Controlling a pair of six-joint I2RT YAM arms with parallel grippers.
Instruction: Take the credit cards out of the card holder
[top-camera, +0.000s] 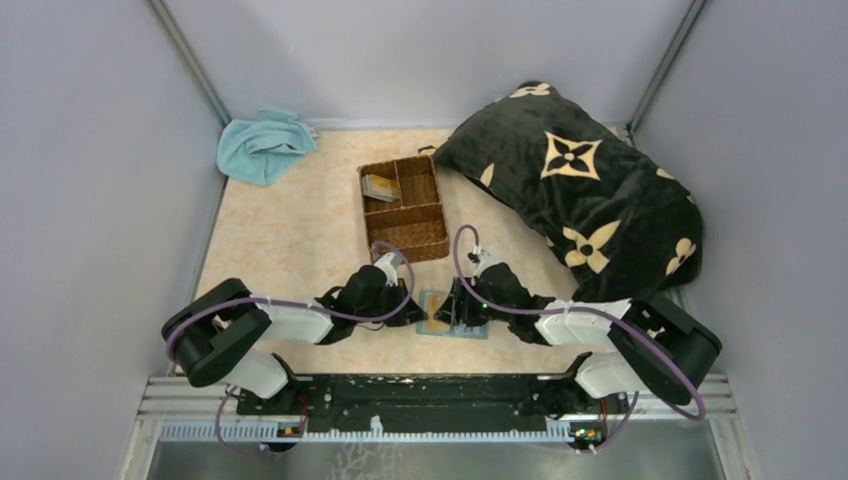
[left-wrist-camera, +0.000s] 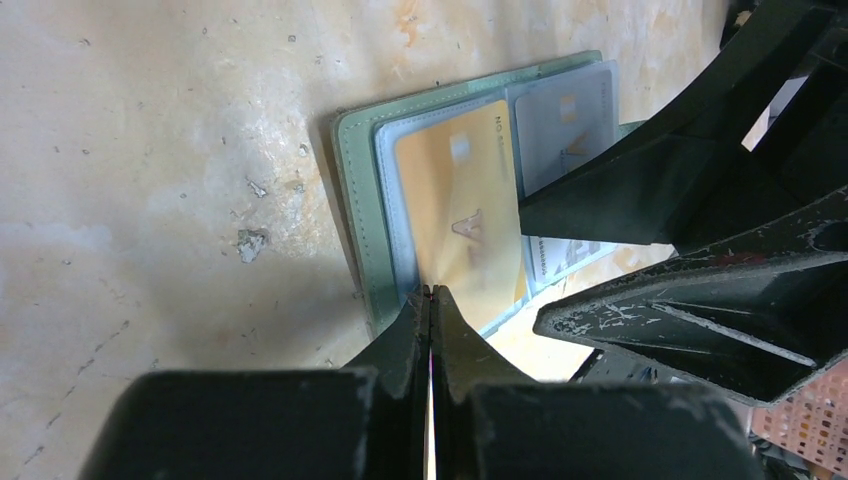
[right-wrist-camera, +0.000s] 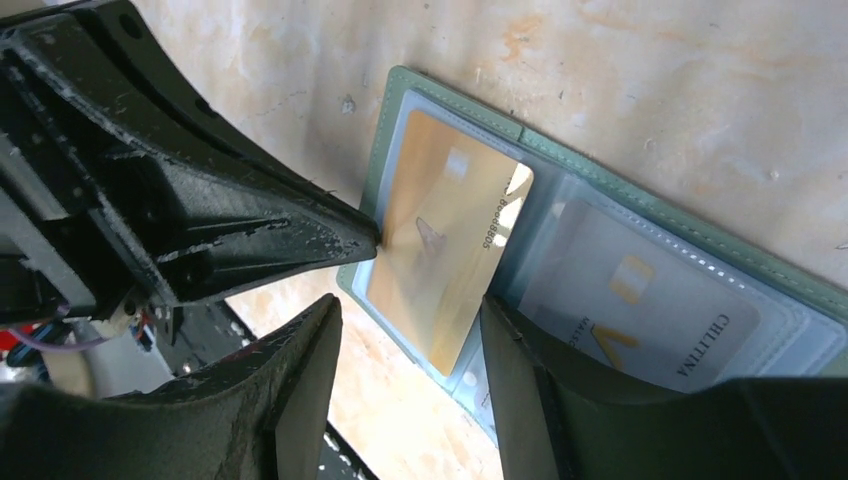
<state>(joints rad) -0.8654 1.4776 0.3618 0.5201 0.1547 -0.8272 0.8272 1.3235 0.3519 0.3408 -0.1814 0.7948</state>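
**While the tan-gold card (left-wrist-camera: 462, 225) is pinched at its edge, extraction is under way, not complete**

Far left: a light-blue towel (top-camera: 262, 147) lies crumpled on the worktop (top-camera: 280, 240), well apart from the work. A wicker basket (top-camera: 443, 225) stands beyond the arms. A small pale item sits in its far-left compartment, too small to identify.

Left tool (left-wrist-camera: 431, 296): the fingers are closed to a hairline on the near margin of the tan-gold card. The grip appears to take the card alone, and only its edge.

Card holder (left-wrist-camera: 358, 200): it lies open and flat on the worktop between the two tools. The tan-gold card rests on its left leaf, square with the pocket. A grey card (left-wrist-camera: 565, 115) sits square in the right leaf under clear film.

Right tool (right-wrist-camera: 408, 305): the fingers are apart and grip nothing. One finger bears down on the right leaf over the grey card. The other hangs beside the holder over bare worktop. Judged purpose: pinning the holder.

Far right: a black patterned cushion (top-camera: 580, 180), not involved.

Assessment: the step in hand is withdrawal of the tan-gold card. The next move calls for a low, straight draw toward the left arm, with downward pressure from the right tool so the holder does not drag. The thin edge grip may slip. The grey card is yet to be taken.
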